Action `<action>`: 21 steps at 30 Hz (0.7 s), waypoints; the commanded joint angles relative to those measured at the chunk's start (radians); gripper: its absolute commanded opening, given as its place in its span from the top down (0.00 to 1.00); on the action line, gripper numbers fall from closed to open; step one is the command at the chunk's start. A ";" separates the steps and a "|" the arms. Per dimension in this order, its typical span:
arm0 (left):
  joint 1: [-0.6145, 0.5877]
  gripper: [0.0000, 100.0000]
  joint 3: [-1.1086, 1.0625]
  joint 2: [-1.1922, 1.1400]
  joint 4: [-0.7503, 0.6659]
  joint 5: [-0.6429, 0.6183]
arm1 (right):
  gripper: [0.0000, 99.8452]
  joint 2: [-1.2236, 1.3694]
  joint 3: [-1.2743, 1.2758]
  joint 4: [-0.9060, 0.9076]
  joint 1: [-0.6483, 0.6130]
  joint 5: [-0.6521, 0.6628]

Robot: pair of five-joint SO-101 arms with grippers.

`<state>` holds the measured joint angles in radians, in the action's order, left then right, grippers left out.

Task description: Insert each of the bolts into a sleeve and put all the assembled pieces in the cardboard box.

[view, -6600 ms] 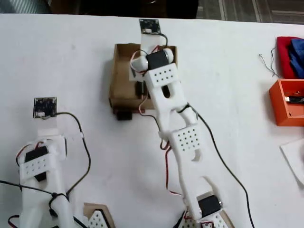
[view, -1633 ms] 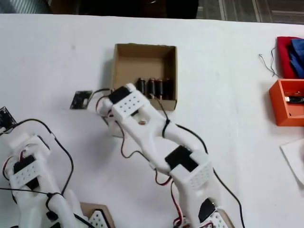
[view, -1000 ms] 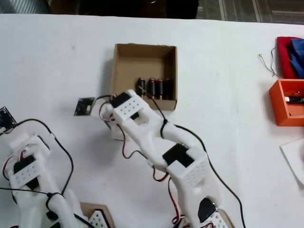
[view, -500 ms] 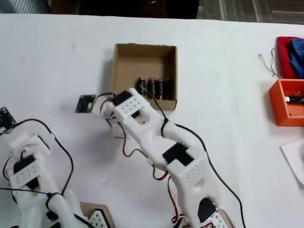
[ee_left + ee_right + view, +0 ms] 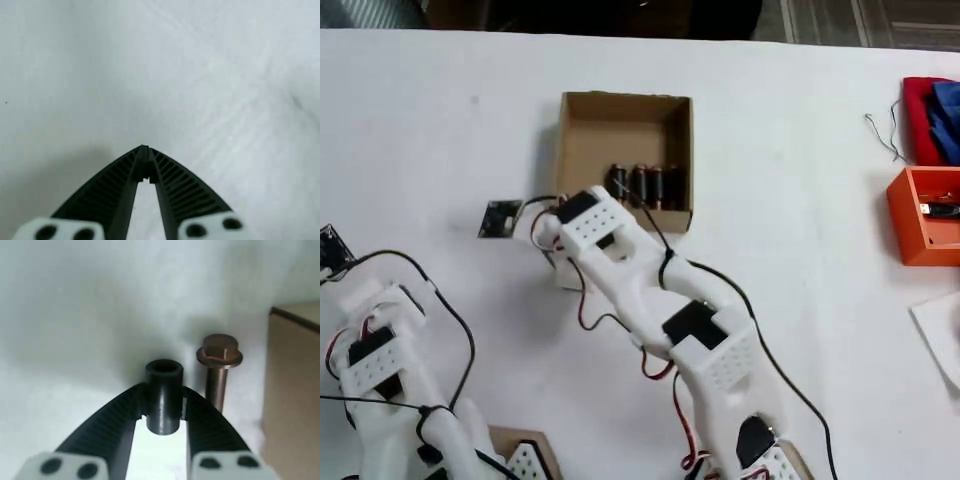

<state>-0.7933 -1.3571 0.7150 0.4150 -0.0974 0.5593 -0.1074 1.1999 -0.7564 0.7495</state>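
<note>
Just outside the cardboard box [image 5: 295, 390], a black sleeve [image 5: 163, 410] sits clamped in the right gripper [image 5: 163, 392], a bolt [image 5: 219, 371] just beside it. This looks like the insertion step; next, the bolt must line up with the bore. The left gripper [image 5: 144, 150], farther from the box, is closed and empty.

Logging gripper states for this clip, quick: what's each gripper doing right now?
Left gripper: closed, holding nothing.
Right gripper: closed on the sleeve.
</note>
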 commanded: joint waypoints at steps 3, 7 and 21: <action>-0.005 0.97 0.004 0.009 -0.020 -0.009 | 0.93 0.005 -0.008 -0.001 -0.024 -0.003; -0.005 0.97 0.004 0.009 -0.020 -0.009 | 0.93 0.005 -0.008 -0.001 -0.024 -0.003; -0.005 0.97 0.004 0.009 -0.020 -0.009 | 0.93 0.008 -0.008 0.001 -0.024 -0.037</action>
<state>-0.7933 -1.3571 0.7150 0.4150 -0.0974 0.5593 -0.1074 1.2029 -0.7687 0.7158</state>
